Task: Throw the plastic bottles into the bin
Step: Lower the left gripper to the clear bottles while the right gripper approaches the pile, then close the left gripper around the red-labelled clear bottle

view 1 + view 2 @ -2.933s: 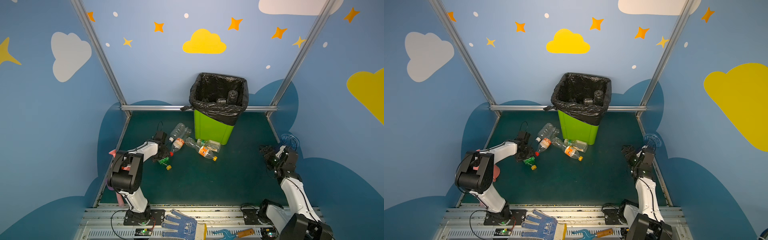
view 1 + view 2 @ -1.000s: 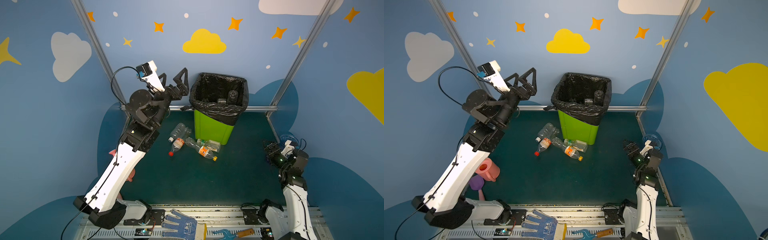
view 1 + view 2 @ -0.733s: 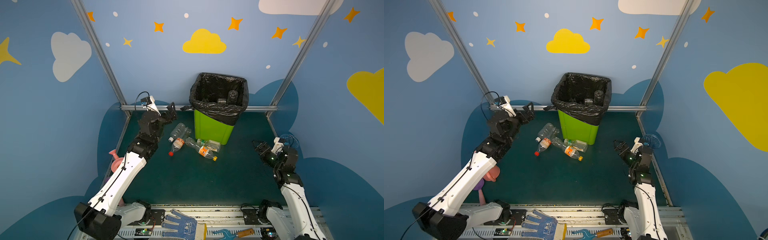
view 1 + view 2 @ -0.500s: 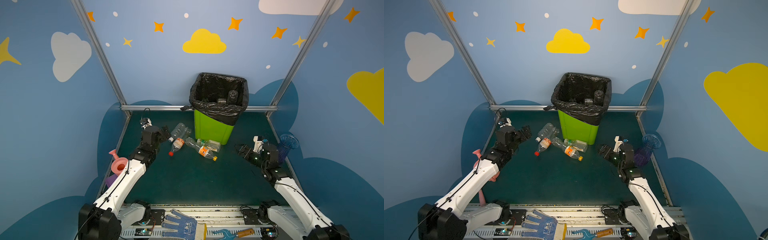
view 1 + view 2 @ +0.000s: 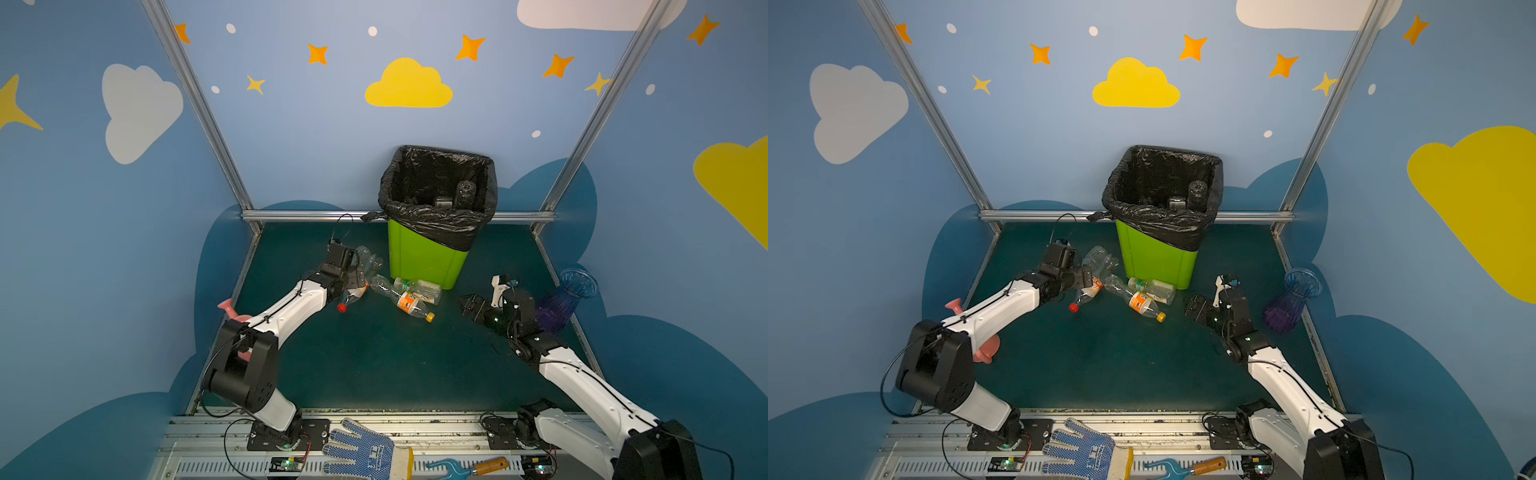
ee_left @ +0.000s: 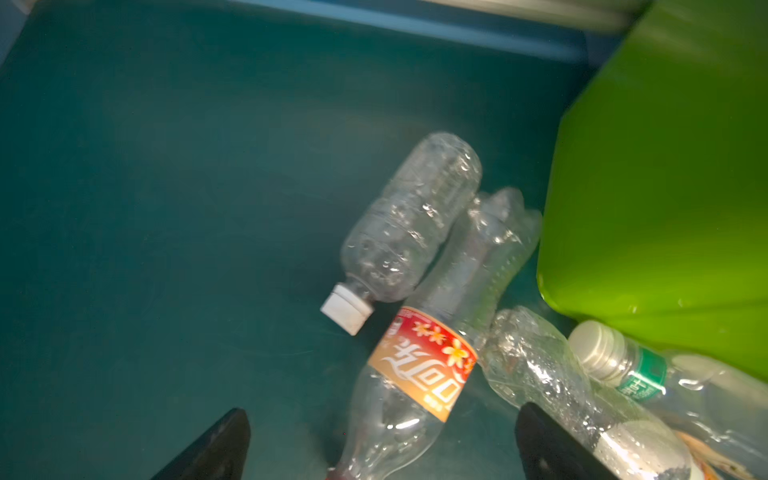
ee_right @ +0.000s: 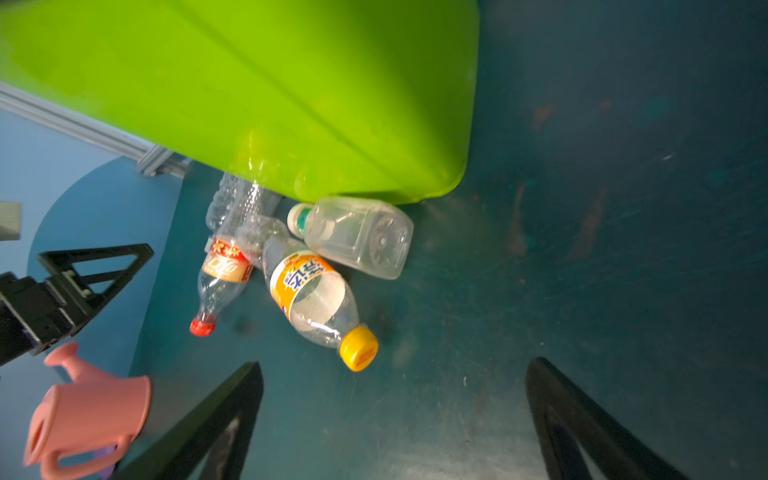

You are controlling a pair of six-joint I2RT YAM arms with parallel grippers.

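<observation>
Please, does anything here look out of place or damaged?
Yes. Several plastic bottles lie on their sides at the foot of the bin, some crumpled. A work glove and a hand fork lie on the front rail, unrelated to the task.

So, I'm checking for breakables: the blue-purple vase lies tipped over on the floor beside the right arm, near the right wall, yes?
Not tipped over. The vase stands upright, flared mouth up, on the floor beside the right arm, near the right wall. Both top views show it.
</observation>
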